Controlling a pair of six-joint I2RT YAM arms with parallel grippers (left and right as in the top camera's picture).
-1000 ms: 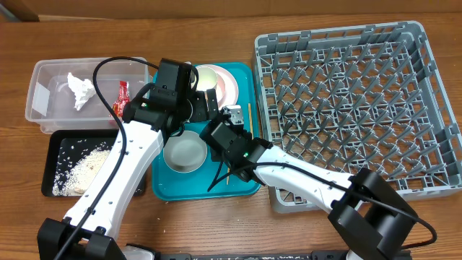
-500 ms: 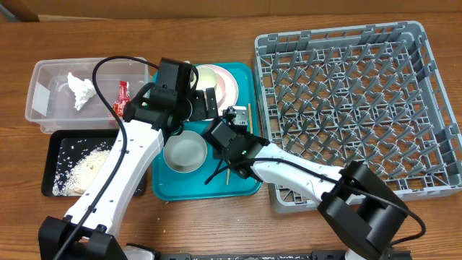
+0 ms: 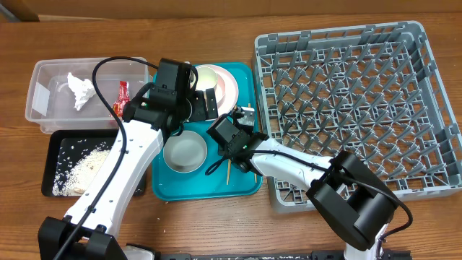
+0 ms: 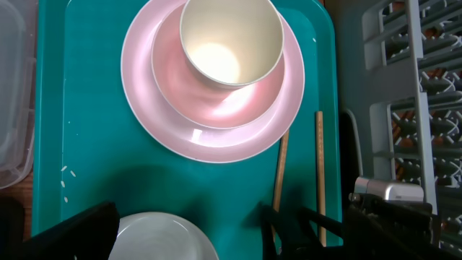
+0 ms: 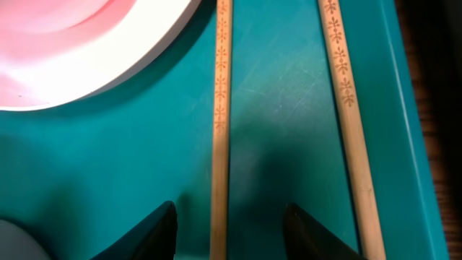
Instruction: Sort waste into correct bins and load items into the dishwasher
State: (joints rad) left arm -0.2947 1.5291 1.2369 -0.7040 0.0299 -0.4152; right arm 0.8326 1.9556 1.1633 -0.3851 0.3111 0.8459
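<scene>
The right gripper [image 5: 229, 232] has its fingers half spread astride one of the two chopsticks [image 5: 220, 108], gripping nothing. Both chopsticks lie on the teal tray [image 4: 86, 144]. The left gripper [image 3: 201, 105] hangs with its fingers wide over the pink plate [image 4: 216, 137].

The waste looks sorted: one tissue wad [image 3: 79, 90] and one red wrapper [image 3: 123, 97] lie in the clear tub [image 3: 43, 72], and the rice [image 3: 86, 170] lies in the black tray [image 3: 50, 148]. A few grains remain on the teal tray.

Loading appears unstarted, since the dish rack [image 3: 346, 101] holds nothing. On the teal tray are one plate with a pink bowl and a cup [image 4: 229, 40] stacked on it, another bowl [image 3: 184, 152] and two chopsticks.
</scene>
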